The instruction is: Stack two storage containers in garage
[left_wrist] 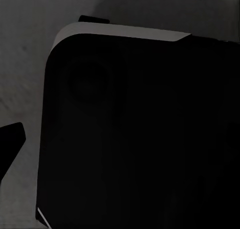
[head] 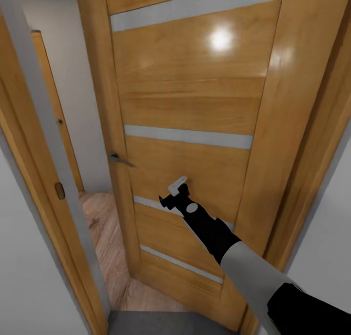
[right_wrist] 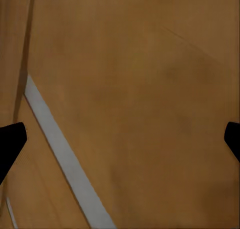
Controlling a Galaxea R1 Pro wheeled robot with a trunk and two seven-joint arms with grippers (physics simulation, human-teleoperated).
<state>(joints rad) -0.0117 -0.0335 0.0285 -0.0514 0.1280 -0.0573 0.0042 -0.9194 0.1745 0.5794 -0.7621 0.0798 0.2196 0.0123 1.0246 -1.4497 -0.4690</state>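
The two storage containers are out of view. My right gripper reaches out to a glazed wooden door and sits close against its lower panel, below and to the right of the door handle. In the right wrist view the gripper is open, its dark fingertips far apart over the wood and one pale glass strip. In the left wrist view, one dark fingertip of the left gripper shows beside a black part of my own body.
The door stands ajar. Light wood plank floor shows through the gap on its left. A wooden door frame borders the gap at the left, and white wall lies beyond it. Grey floor lies at my base.
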